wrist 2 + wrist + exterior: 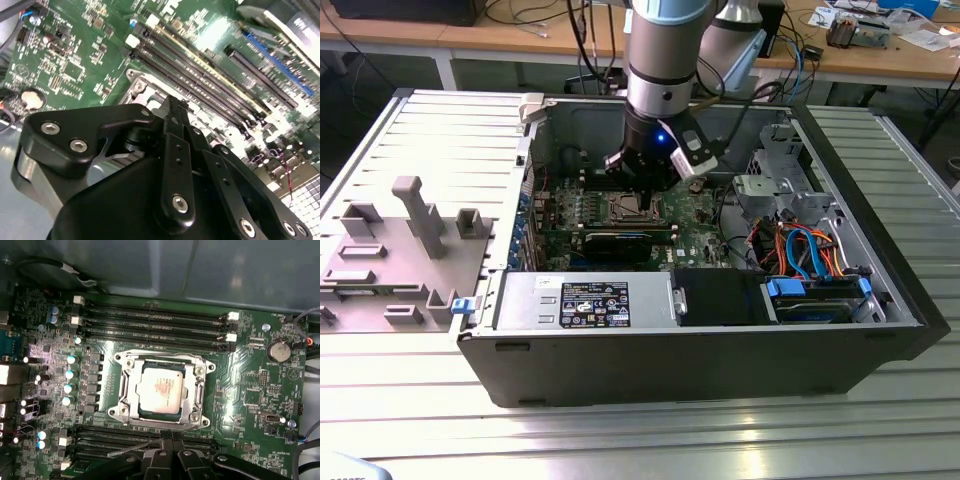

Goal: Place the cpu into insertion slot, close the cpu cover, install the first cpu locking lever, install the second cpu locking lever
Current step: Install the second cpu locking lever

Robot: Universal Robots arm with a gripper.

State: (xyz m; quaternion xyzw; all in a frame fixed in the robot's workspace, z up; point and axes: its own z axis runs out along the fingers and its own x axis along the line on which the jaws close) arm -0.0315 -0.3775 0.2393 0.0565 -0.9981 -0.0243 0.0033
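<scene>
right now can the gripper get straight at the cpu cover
Probably yes. The gripper hangs just beside the cpu cover, which lies flat around the cpu, and nothing stands between them in the first wrist view.

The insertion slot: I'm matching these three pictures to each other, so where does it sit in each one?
Exterior view: the square silver-rimmed insertion slot lies mid-motherboard, directly under the black claw.
First wrist view: mid-picture, with the grey square chip seated inside.
Second wrist view: one silver corner shows beyond the claw.
Shared landmark: the long black memory slots alongside it.
</scene>
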